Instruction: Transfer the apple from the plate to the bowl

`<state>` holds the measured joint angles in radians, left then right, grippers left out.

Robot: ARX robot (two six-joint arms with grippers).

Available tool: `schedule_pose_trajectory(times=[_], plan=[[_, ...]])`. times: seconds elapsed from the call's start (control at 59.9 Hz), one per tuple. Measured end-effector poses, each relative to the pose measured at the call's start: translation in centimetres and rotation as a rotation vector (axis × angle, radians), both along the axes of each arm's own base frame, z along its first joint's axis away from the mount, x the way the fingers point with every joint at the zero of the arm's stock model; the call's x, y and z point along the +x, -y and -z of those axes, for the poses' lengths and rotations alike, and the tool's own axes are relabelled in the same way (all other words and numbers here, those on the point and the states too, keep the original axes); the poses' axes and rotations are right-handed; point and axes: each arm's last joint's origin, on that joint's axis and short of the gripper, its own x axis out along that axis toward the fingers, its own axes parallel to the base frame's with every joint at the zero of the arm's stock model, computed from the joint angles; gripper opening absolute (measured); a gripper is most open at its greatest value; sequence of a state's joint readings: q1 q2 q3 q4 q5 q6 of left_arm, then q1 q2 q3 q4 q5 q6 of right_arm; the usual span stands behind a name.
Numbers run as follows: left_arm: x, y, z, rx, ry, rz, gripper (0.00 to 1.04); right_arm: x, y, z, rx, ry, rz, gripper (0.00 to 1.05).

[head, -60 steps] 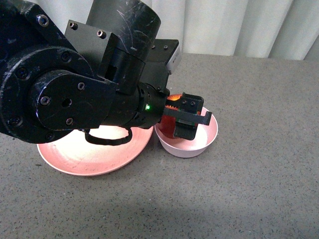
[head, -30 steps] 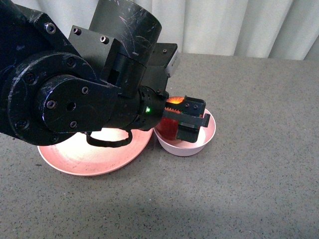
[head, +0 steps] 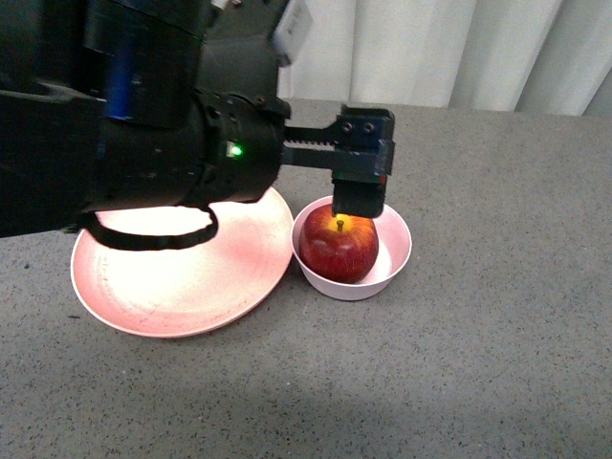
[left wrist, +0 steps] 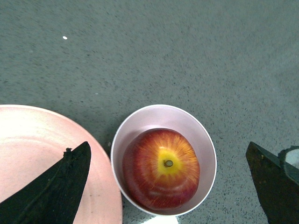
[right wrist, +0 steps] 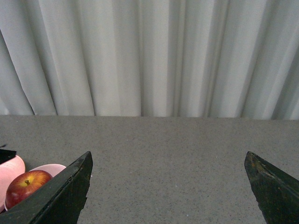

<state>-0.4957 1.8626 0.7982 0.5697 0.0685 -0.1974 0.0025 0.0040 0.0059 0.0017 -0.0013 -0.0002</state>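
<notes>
Transfer looks done: apple (left wrist: 161,169) sits stem-up inside the bowl (left wrist: 206,142), plate (head: 182,277) beside it bare. Left gripper (left wrist: 170,179) hangs above the bowl, fingers apart, touching nothing. Right gripper (right wrist: 168,186) fingers also apart, well off. Only retracting seems left.

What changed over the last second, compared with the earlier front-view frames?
The left gripper let go of the apple and rose: earlier it was down in the bowl around the apple, now it hangs open above it. The apple sits alone in the bowl, stem up. The bowl and the plate stayed where they were; the plate holds nothing.
</notes>
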Motion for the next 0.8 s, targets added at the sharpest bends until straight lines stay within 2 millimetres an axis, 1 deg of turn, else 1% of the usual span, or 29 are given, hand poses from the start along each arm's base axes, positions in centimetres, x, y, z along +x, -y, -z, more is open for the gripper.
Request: schedule_pose_trajectory(times=[0.117,0.15,0.3,0.367,0.434,0.467,0.484,0.5,0.534,0.567,0.651,0.684,0.801], plan=[[-1.5,-2.0,-0.9,0.012,0.06,-0.076,0.98,0.0,0.0,0.0,0.0,0.0,0.0,0.95],[-1.8,-2.4,-1.0,0.019,0.068,-0.093,0.98,0.0,0.0,0.0,0.0,0.0,0.0,0.95],[-4.5,-5.1,-1.1,0.073,0.076,-0.172,0.98,0.0,0.0,0.0,0.0,0.0,0.0,0.95],[-5.3,-5.6,-1.1,0.076,0.076,-0.183,0.98,0.0,0.0,0.0,0.0,0.0,0.0,0.95],[-5.4,-5.7,-1.3,0.078,0.087,-0.191,0.98,0.0,0.0,0.0,0.0,0.0,0.0,0.95],[-5.5,-5.8,-1.0,0.099,0.177,-0.252,0.92,0.0,0.0,0.0,0.0,0.0,0.0,0.95],[-5.7,-6.2,-0.8,0.116,0.266,-0.338,0.87,0.0,0.0,0.0,0.0,0.0,0.0,0.95],[-6.0,-6.5,-0.6,0.127,0.314,-0.377,0.83,0.0,0.0,0.0,0.0,0.0,-0.001,0.95],[-7.0,-7.7,-0.5,0.112,0.399,-0.446,0.74,0.0,0.0,0.0,0.0,0.0,0.0,0.95],[-7.5,-8.4,-0.8,0.095,0.446,-0.472,0.69,0.0,0.0,0.0,0.0,0.0,0.004,0.95],[-8.4,-9.8,-1.9,0.064,0.517,-0.5,0.57,0.0,0.0,0.0,0.0,-0.001,0.003,0.95],[-9.0,-10.4,-2.3,0.059,0.532,-0.5,0.49,0.0,0.0,0.0,0.0,0.0,0.003,0.95],[-10.4,-11.6,-2.3,0.068,0.527,-0.492,0.31,0.0,0.0,0.0,0.0,0.0,0.0,0.95]])
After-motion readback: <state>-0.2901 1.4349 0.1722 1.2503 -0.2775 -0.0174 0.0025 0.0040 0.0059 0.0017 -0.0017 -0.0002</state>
